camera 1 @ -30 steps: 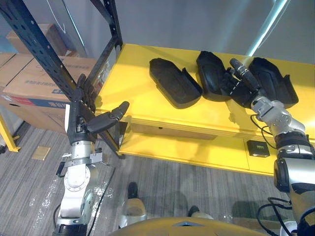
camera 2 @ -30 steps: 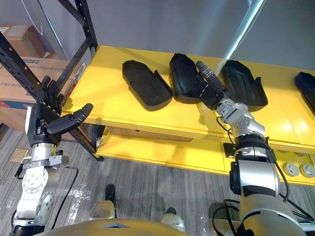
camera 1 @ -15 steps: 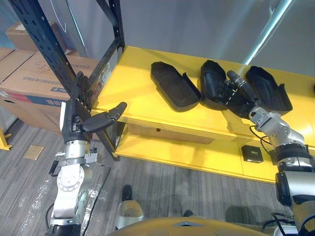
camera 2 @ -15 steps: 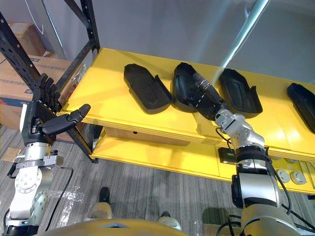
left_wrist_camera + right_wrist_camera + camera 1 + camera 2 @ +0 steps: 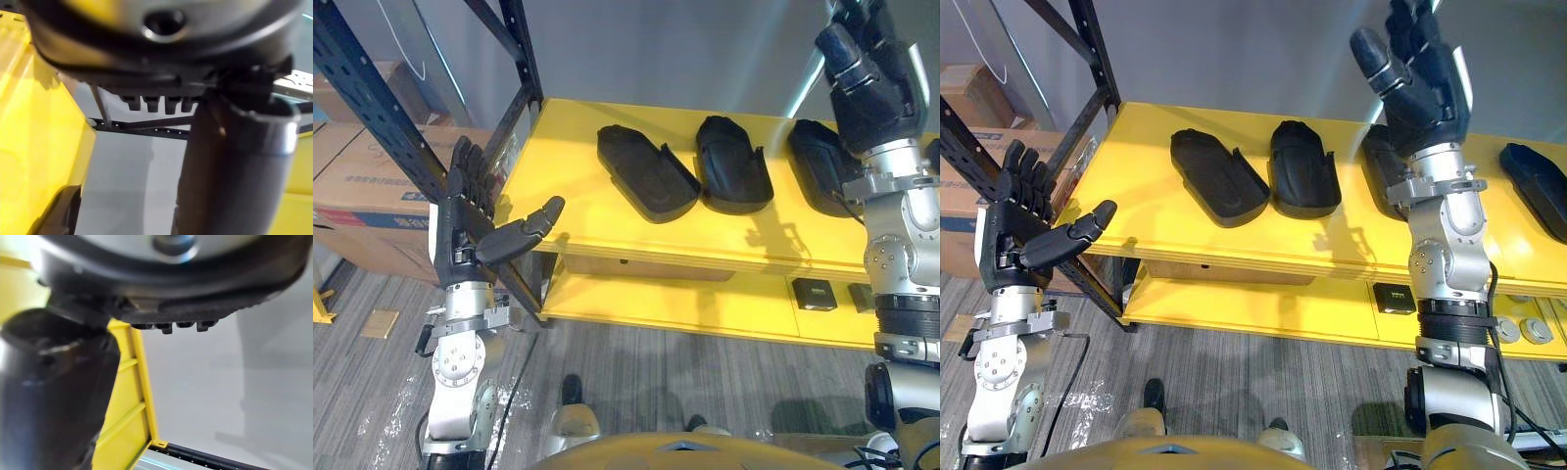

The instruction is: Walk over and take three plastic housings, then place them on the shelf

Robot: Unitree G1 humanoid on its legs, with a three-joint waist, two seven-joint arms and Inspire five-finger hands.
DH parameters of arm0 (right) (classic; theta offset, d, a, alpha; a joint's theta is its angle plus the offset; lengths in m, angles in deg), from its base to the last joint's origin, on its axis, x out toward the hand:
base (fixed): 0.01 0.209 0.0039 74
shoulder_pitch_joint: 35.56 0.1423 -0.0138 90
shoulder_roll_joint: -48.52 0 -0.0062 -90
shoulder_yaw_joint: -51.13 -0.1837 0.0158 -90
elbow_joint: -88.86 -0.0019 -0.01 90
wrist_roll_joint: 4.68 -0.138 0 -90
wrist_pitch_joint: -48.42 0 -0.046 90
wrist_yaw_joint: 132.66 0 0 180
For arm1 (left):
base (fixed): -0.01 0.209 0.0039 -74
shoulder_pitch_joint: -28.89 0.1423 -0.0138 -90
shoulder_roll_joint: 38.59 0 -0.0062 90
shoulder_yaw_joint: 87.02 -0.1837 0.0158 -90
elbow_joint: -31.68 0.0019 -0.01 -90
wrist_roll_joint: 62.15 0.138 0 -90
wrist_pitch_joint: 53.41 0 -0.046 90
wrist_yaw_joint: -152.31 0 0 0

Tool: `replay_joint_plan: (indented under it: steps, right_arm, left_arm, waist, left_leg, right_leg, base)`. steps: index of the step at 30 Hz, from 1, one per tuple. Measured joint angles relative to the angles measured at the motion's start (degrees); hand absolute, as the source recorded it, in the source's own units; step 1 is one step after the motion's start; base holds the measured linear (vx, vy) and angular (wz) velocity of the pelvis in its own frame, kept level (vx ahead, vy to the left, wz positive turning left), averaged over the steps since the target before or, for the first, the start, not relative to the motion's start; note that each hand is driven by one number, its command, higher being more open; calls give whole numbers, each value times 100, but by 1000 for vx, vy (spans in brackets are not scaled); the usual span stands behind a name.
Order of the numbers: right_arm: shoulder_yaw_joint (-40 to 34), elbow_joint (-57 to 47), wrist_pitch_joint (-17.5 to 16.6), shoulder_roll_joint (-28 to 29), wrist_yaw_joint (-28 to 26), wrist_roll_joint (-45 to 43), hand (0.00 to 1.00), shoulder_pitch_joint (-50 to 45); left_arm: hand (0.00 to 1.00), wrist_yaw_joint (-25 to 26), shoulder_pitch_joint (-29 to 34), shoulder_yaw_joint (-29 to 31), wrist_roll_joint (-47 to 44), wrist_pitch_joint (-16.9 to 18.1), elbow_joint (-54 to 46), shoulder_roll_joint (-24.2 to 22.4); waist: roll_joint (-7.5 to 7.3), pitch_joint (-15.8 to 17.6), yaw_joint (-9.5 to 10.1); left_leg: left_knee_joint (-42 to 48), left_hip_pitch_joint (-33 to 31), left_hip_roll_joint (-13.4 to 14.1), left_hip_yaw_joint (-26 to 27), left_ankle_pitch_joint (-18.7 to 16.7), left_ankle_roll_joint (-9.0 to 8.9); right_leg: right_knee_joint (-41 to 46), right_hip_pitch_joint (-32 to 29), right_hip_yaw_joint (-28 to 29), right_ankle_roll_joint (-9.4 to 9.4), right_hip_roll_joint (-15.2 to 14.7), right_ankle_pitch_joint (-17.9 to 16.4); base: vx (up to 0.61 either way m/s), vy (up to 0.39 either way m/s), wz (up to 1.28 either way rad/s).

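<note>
Right hand (image 5: pixel 1425 90) has lifted off the housings (image 5: pixel 732 164), fingers spread, empty; left hand (image 5: pixel 460 230) likewise. 4 black, shoe-shaped shells lie side by side; shelf (image 5: pixel 570 208) front strip bare.

Warehouse or stockroom, black steel racking (image 5: pixel 1095 54), yellow shelf boards (image 5: pixel 578 220), cardboard boxes (image 5: pixel 357 176)

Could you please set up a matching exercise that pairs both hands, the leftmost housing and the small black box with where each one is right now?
Things:
1. left hand
2. right hand
3. leftmost plastic housing
4. small black box

Places and states:
A. on the lower yellow level
B. lying on top of the yellow shelf
C. open, held high over the shelf's right part
D. open, held up by the shelf's left end

Pairs: 1-D, 2-C, 3-B, 4-A
</note>
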Motion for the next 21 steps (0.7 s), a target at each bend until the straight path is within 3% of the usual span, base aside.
replay_joint_plan:
  steps: [6,13,18,21]
  right_arm:
    - [-296,-821,-90,494,355,497,100,-812]
    - [-607,-2219,-85,1746,837,1190,100,-2779]
    - [-589,-2639,-83,2753,1191,1187,100,-4057]
    - [-537,-2639,-83,3046,1312,935,100,-4471]
  left_arm:
    - [100,-48,-279,-112,6,209,-104,-26]
    - [100,-537,-236,-269,-235,180,-470,-279]
    - [100,-1114,-173,-824,-494,-148,-475,-471]
    - [100,-1342,-176,-1239,-743,-400,-502,-469]
  waist:
    - [12,-119,-105]
    - [78,-338,-409]
    - [139,-375,-697]
    - [142,-396,-845]
  left_leg:
    - [0,5,10,120,-13,-3]
    - [1,49,30,385,-77,-28]
    - [0,188,76,736,-224,-81]
    - [1,191,85,921,-262,-92]
  right_leg:
    - [-10,-74,118,-29,0,-15]
    - [-10,-231,379,22,-6,22]
    - [-10,-366,706,16,13,-2]
    - [-6,-502,864,17,14,4]
  base:
    - [-16,-6,-9]
    - [7,-7,-20]
    - [-17,-2,-33]
    - [-7,4,-32]
